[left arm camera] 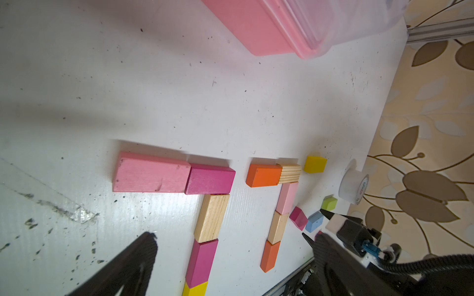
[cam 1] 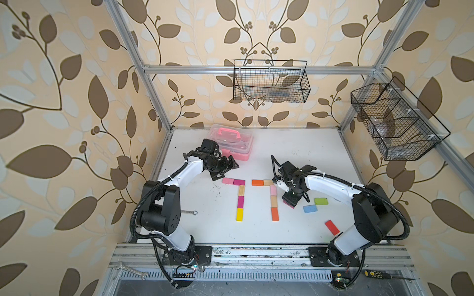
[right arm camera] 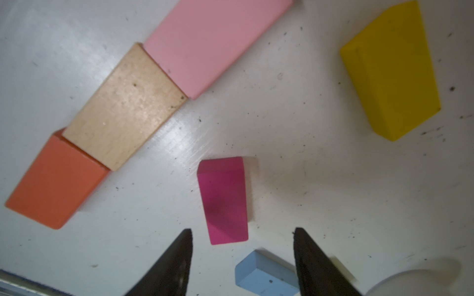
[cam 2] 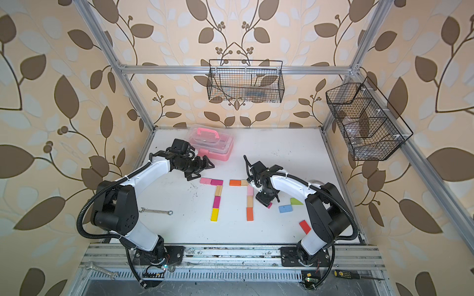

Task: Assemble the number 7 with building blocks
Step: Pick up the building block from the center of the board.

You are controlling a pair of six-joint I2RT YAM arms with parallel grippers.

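Two figures of the number 7 lie flat on the white table. The left 7 (cam 1: pixel 240 194) has a pink and magenta bar over a wood, magenta and yellow stem. The right 7 (cam 1: pixel 273 198) has an orange and wood bar over a pink, wood and orange stem (right arm camera: pixel 123 107). Beside that stem lies a loose magenta block (right arm camera: pixel 223 200). My right gripper (right arm camera: pixel 243 232) hangs over it, open, its tips either side of the block's near end with gaps on both sides. My left gripper (cam 1: pixel 227 170) hovers open above the left bar (left arm camera: pixel 174 175), holding nothing.
Loose blocks lie right of the figures: blue (cam 1: pixel 309 208), green (cam 1: pixel 321 201), red (cam 1: pixel 332 227) and yellow (left arm camera: pixel 315 164). A pink clear-lidded case (cam 1: pixel 232 142) stands at the back, a wrench (cam 1: pixel 188 212) lies front left, and a tape roll (left arm camera: pixel 352 185) sits at the right edge.
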